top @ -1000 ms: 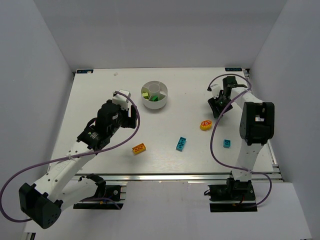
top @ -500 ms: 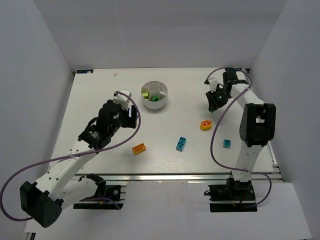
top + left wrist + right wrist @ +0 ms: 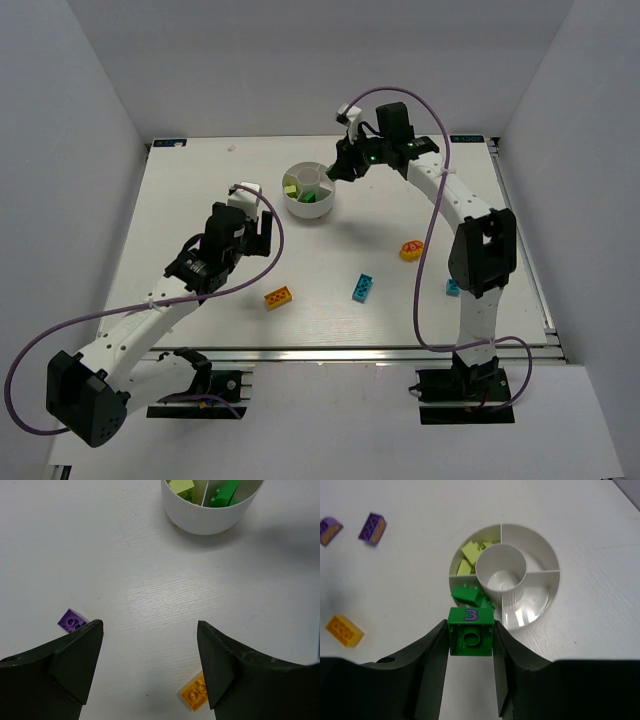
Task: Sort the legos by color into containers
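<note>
My right gripper (image 3: pixel 471 642) is shut on a green lego (image 3: pixel 471 631) marked with a purple 3, held above the near rim of the white bowl (image 3: pixel 547 555) with its wedge containers. Lime legos (image 3: pixel 467 555) lie in one wedge and green legos (image 3: pixel 469 593) in the wedge beside it. From above, the right gripper (image 3: pixel 343 168) hangs at the bowl's (image 3: pixel 322 208) right edge. My left gripper (image 3: pixel 148 630) stands open and empty over the table, between a purple lego (image 3: pixel 71 620) and an orange-yellow lego (image 3: pixel 196 696).
A cyan lego (image 3: pixel 362 287), a round yellow-orange piece with red (image 3: pixel 411 250) and a small blue lego (image 3: pixel 453 287) lie on the right half of the table. Two purple legos (image 3: pixel 372 528) lie left of the bowl. The right arm arches over the table's back right.
The right arm has swung from the far right of the table across to the bowl, carrying the green lego. The left arm has barely moved.
</note>
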Robot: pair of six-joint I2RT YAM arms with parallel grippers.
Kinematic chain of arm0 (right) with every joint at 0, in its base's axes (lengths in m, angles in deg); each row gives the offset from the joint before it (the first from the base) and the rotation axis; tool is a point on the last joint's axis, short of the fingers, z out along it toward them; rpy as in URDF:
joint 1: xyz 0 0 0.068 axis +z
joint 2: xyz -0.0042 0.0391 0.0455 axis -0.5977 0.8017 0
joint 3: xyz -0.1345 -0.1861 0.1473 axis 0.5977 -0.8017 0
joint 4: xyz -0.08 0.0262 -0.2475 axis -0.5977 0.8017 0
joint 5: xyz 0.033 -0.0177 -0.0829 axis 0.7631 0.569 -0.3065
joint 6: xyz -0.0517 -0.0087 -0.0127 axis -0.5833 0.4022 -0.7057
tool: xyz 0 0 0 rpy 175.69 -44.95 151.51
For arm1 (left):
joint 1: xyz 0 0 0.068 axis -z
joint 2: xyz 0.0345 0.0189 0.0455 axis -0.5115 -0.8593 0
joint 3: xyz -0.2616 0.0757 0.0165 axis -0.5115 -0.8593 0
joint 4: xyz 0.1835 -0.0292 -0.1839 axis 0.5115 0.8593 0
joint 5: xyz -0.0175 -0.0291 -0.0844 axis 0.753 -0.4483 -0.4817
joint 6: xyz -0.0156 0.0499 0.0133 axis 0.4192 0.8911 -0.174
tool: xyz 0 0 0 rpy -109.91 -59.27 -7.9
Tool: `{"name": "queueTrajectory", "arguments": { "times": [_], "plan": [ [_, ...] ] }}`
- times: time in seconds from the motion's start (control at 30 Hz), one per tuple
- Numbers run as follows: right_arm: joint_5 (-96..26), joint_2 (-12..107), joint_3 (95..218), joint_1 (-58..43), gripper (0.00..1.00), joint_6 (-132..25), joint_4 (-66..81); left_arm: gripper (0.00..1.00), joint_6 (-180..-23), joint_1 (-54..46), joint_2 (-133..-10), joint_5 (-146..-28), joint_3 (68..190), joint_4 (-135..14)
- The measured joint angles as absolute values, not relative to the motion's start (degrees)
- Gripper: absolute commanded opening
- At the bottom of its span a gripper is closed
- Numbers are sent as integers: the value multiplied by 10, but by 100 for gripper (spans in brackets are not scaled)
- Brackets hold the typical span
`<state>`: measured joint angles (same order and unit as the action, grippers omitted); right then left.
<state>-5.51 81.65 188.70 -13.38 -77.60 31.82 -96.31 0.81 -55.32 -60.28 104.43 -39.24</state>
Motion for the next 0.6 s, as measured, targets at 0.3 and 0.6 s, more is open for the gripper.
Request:
{"name": "queueTrajectory", "arguments": {
  "times": [0.3,0.6],
  "plan": [
    [-18,841,1833,-139,15,-661,154,86,-960,8,-562,-583,1043,-394],
    [13,871,1815,-130,16,-632,83,86,-959,8,-562,-581,1043,-394]
  ]
}}
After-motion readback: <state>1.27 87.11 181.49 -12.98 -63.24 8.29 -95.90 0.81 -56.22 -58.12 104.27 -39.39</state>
